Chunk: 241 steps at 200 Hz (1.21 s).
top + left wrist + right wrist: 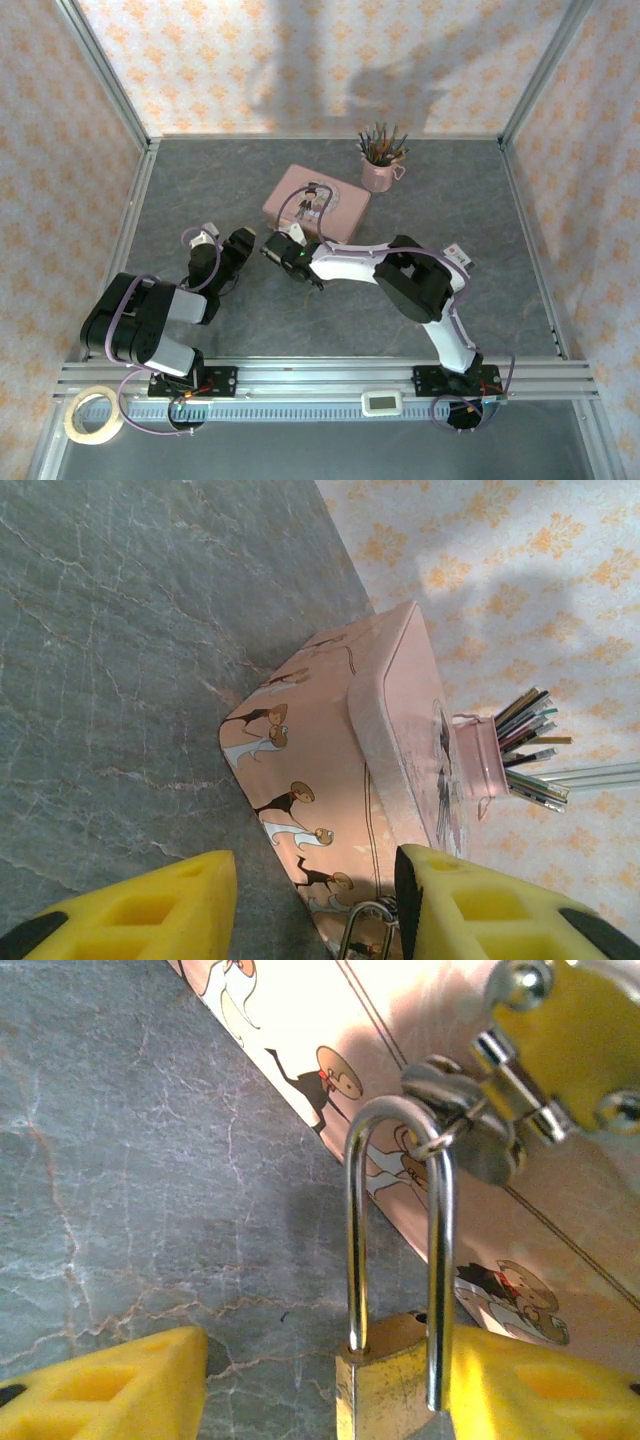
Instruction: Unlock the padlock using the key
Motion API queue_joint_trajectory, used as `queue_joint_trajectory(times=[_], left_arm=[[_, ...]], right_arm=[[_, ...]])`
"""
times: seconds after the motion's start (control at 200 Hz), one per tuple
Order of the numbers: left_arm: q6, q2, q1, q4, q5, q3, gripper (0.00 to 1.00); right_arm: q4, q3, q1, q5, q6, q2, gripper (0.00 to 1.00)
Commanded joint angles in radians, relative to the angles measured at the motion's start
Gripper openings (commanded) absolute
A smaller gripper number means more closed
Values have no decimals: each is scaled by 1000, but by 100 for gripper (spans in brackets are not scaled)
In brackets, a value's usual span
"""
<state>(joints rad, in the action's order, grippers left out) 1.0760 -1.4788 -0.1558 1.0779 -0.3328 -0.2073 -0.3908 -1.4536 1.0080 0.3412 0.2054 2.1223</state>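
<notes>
The padlock (382, 1396) sits at the near left side of the tin (316, 203). Its silver shackle is threaded through the loop of the tin's latch (560, 1035), and its brass body points back toward the right wrist camera. The right gripper (325, 1360) has its yellow fingers spread wide with the body between them. The body is close against one finger (545, 1390), though actual contact cannot be made out, and well apart from the other. Grey table (130, 1160) shows in the gap.

The left gripper (315, 880) is just left of the right one and aimed at the same side of the tin. It too is spread and holds nothing, and the top of the shackle shows between its fingers.

The tin lies flat near the middle of the table. A pink mug (381, 172) of pencils stands apart from it, further back and to the right. A tape roll (95, 415) lies at the near left corner, beyond the rail.
</notes>
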Motion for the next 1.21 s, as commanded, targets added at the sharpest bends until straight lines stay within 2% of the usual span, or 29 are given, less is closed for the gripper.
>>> queue_joint_trajectory(times=[0.0,0.085,0.24,0.355,0.415,0.626,0.791,0.961,1.051,1.201], left_arm=[[11,-10,8,78,-23,8,43],[22,-17,8,102,-30,12,43],[35,-10,8,120,-46,16,43],[45,1,5,131,-61,23,43],[54,5,-1,138,-67,32,42],[90,-29,-68,199,-52,53,42],[158,-167,-139,381,-46,44,42],[294,-421,-188,756,-48,21,37],[309,-500,-208,760,-40,-12,36],[282,-490,-222,755,-1,4,36]], right_arm=[[30,5,-25,0,4,34,53],[36,22,-45,-57,17,31,47],[76,80,-67,-150,14,-7,46],[131,131,-92,-248,8,-45,28],[156,152,-112,-304,5,-64,24],[232,182,-185,-539,-18,-117,17],[280,209,-236,-722,-35,-134,10],[315,249,-253,-826,-72,-172,12],[301,249,-261,-835,-65,-165,23],[277,254,-261,-774,-41,-157,36]])
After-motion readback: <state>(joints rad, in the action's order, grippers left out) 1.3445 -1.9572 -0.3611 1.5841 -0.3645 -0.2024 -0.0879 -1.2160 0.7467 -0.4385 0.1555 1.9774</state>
